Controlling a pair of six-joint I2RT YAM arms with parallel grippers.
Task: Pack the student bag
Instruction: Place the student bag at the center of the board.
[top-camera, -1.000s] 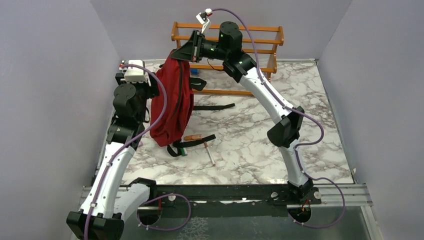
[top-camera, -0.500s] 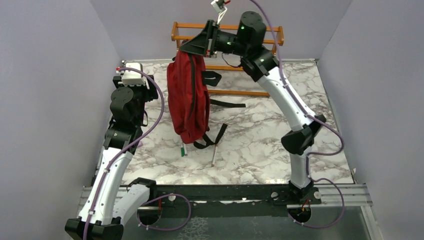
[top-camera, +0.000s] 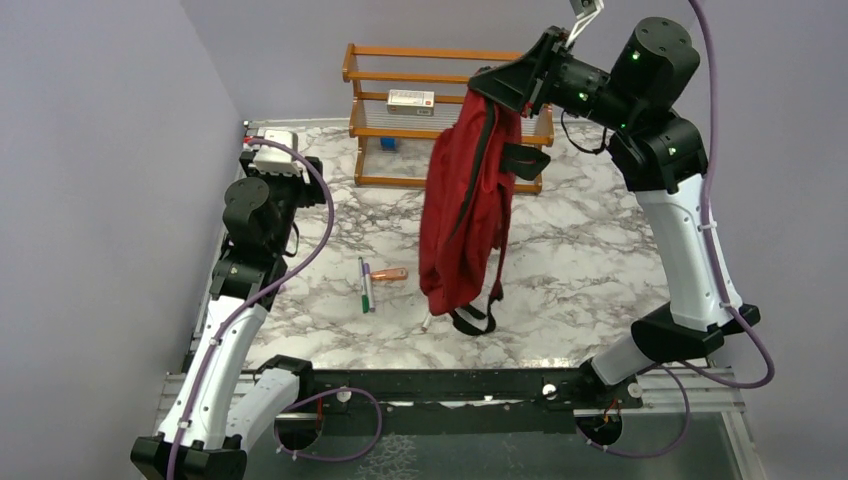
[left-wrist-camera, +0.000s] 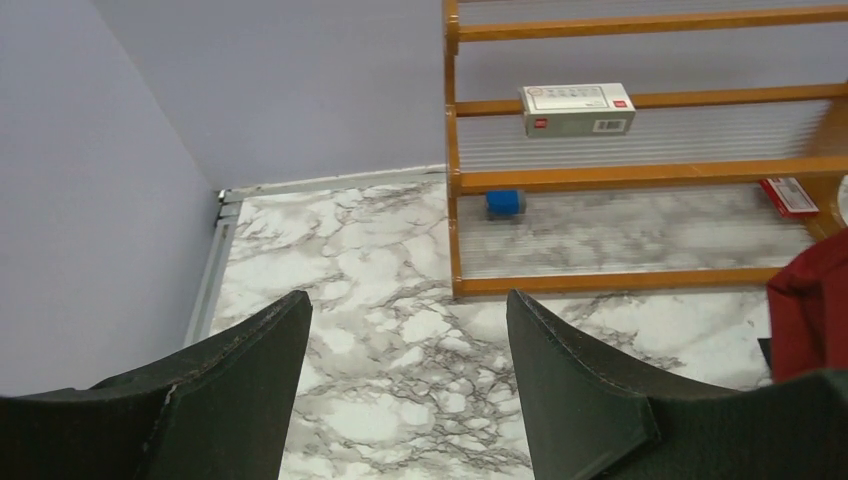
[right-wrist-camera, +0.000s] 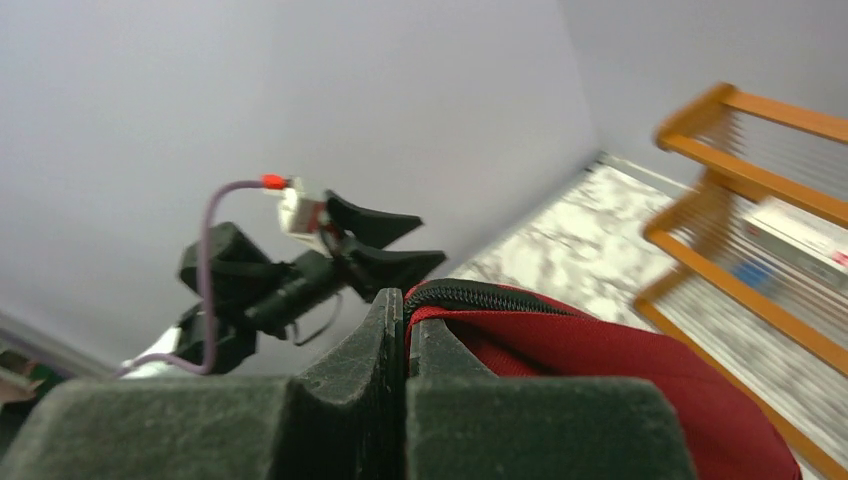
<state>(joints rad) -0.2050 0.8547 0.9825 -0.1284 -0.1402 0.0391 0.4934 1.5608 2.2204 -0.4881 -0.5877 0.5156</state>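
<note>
From above, the right pincer (top-camera: 512, 88) is clamped on the top rim of the student bag (top-camera: 465, 210). The dark red bag hangs full length over the middle of the table (top-camera: 590, 270), and its black straps (top-camera: 478, 318) dangle at its 6 o'clock end. Whether that end touches the marble I cannot tell. At 9 o'clock of the bag's lower half lie a green pen (top-camera: 366, 287) and a copper-coloured stick (top-camera: 390, 274). A white pen (top-camera: 427, 321) shows just beside the bag's bottom corner. A wooden rack (top-camera: 450, 52) stands at the table's 12 o'clock edge.

In the left wrist view, the left pincer (left-wrist-camera: 405, 310) has its jaws apart with nothing between them. It faces the rack, where a white box (left-wrist-camera: 577, 109) sits on a shelf at 1 o'clock and a blue object (left-wrist-camera: 504, 203) sits lower. A red edge of the bag shows at 4 o'clock.

In the right wrist view, the jaws are pressed together on the bag's black zipper rim, a thin hold. The left pincer shows at 10 o'clock.

The step looks like positioning the bag for loading. To do it well, move slowly so that the bag does not swing or slip from that narrow pinch. Lower it onto bare marble toward 3 o'clock of the pens, not on top of them. Lay it with the zipper mouth toward 9 o'clock, where the free pincer can reach the other rim.
</note>
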